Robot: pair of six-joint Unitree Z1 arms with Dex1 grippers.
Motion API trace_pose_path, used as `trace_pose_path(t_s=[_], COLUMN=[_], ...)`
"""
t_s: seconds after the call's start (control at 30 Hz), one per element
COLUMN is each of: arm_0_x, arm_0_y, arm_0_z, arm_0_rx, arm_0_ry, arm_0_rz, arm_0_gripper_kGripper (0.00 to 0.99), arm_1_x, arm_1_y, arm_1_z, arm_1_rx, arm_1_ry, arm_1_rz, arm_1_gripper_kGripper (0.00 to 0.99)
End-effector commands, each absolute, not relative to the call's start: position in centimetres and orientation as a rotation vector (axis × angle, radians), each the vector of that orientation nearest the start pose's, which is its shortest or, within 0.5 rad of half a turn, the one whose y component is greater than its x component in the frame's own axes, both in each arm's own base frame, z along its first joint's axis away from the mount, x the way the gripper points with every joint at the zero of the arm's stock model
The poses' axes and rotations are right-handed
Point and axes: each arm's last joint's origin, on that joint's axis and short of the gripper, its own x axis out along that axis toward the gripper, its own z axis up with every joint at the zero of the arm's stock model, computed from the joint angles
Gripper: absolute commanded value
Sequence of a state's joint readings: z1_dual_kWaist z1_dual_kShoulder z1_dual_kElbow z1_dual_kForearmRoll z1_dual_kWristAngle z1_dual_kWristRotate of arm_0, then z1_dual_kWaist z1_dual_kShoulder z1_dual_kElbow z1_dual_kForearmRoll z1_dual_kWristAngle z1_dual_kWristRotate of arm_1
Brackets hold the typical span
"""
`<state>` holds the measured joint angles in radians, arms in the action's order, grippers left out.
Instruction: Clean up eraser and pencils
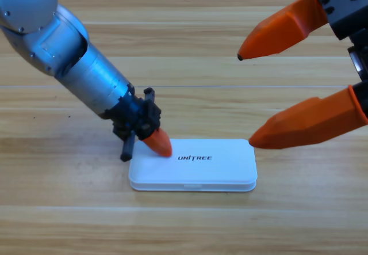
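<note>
Left gripper (pixel 158 144) pressed its orange tip onto the closed white case (pixel 193 164) at the lid's nine o'clock end; whether its jaws were apart could not be told. Right gripper (pixel 245 98) waited at three o'clock, jaws spread wide. Eraser and pencils were out of sight on the wooden table (pixel 69 209).

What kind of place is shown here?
Probably a robot workbench or lab: a wooden table holds a closed white case marked UNITREE. The left end effector touches its lid; the right end effector waits open at the right edge.
</note>
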<state>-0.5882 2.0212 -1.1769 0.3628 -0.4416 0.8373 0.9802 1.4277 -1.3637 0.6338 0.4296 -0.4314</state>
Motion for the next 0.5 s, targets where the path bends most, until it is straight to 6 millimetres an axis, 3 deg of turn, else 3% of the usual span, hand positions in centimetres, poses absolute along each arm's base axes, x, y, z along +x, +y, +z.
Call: trace_pose_path(t_s=[0.03, 0.07, 0.13, 0.17, 0.3, 0.5], arm_0_x=[27.5, 26.9, 25.3, 24.4, 19.9, 14.9], arm_0_y=[-22.8, -22.8, -22.7, -22.7, -23.3, -23.4], arm_0_z=[24.5, 26.7, 30.7, 32.4, 37.3, 39.6], arm_0_rx=[0.845, 0.862, 0.89, 0.892, 0.881, 0.873], arm_0_ry=[0.846, 0.828, 0.797, 0.776, 0.726, 0.713], arm_0_rz=[-1.348, -1.344, -1.343, -1.347, -1.394, -1.493], arm_0_gripper_kGripper=[0.012, 0.324, 0.825, 0.917, 0.99, 0.99], arm_1_x=[13.2, 13.2, 13.2, 13.2, 13.2, 13.2], arm_1_y=[24.2, 24.2, 24.1, 24.1, 24.1, 24.2], arm_1_z=[40.0, 40.0, 40.1, 40.1, 40.1, 40.0], arm_1_rx=[-0.557, -0.557, -0.557, -0.556, -0.556, -0.557], arm_1_ry=[0.493, 0.493, 0.491, 0.491, 0.491, 0.493], arm_1_rz=[1.521, 1.521, 1.521, 1.522, 1.522, 1.521], arm_1_gripper_kGripper=[0.943, 0.943, 0.943, 0.943, 0.943, 0.943])
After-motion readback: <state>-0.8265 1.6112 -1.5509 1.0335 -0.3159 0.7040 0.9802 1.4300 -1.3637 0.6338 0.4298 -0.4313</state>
